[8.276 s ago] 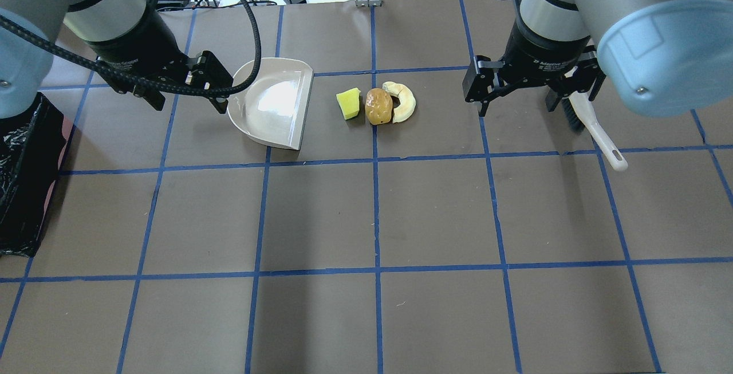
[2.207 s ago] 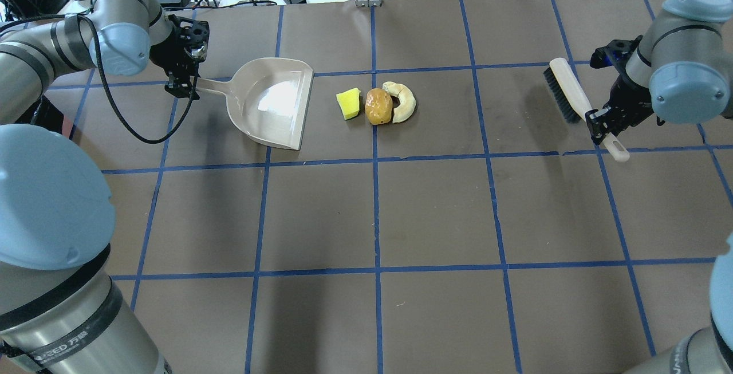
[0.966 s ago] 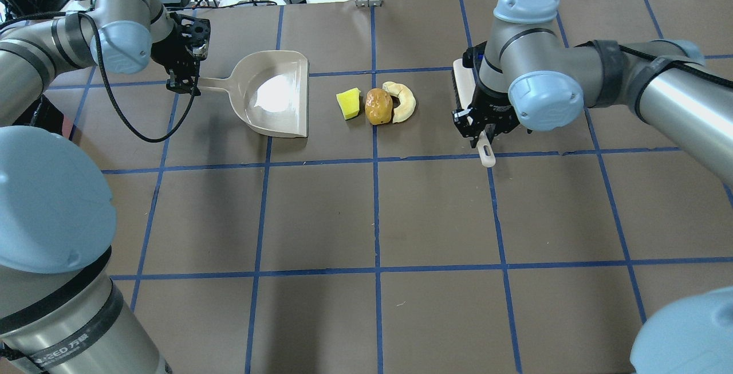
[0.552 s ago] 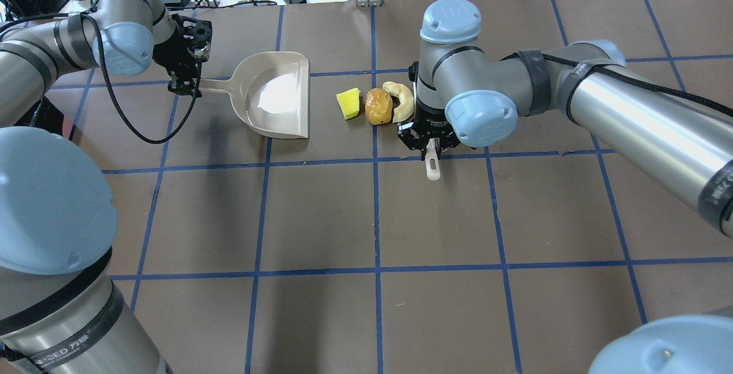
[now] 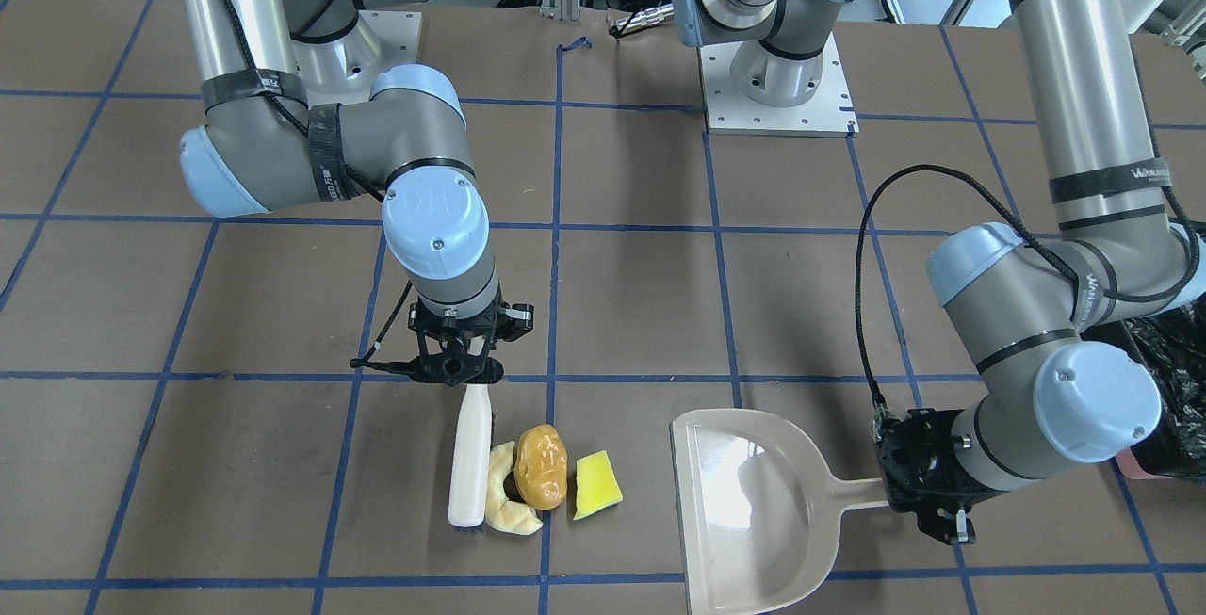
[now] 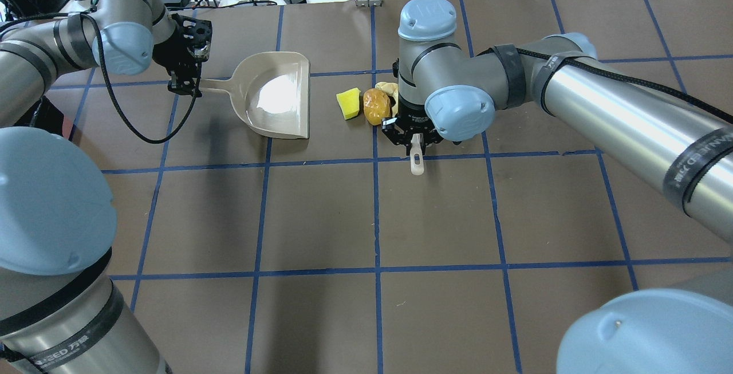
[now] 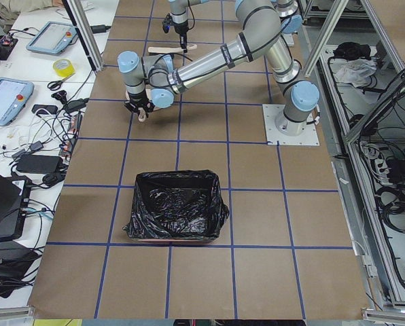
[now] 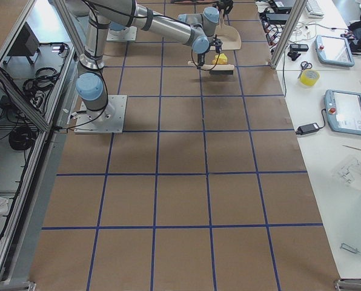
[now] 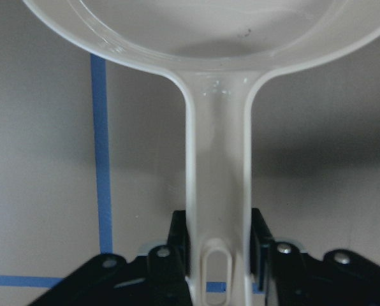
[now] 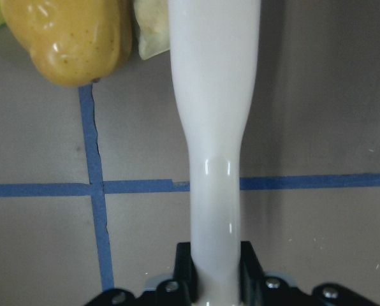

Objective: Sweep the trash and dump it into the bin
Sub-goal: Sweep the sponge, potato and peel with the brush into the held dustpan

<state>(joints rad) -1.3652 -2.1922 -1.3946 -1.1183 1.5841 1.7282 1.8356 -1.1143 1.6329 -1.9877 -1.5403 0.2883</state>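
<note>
One bin (image 7: 177,214) stands on the brown, blue-gridded tabletop (image 7: 257,272) beside a white workbench (image 8: 341,176).

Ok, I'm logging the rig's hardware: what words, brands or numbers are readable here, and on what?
"WANLE", its end hidden: on the left arm's black strap, front-facing view.
"NLEED", its start hidden: on the left arm's black strap, overhead view.
All other print, such as on the tablet screens in the side views, is too small or blurred to read.

Glossy potato-like lump (image 5: 540,466), smooth plastic dustpan (image 5: 754,502)
</note>
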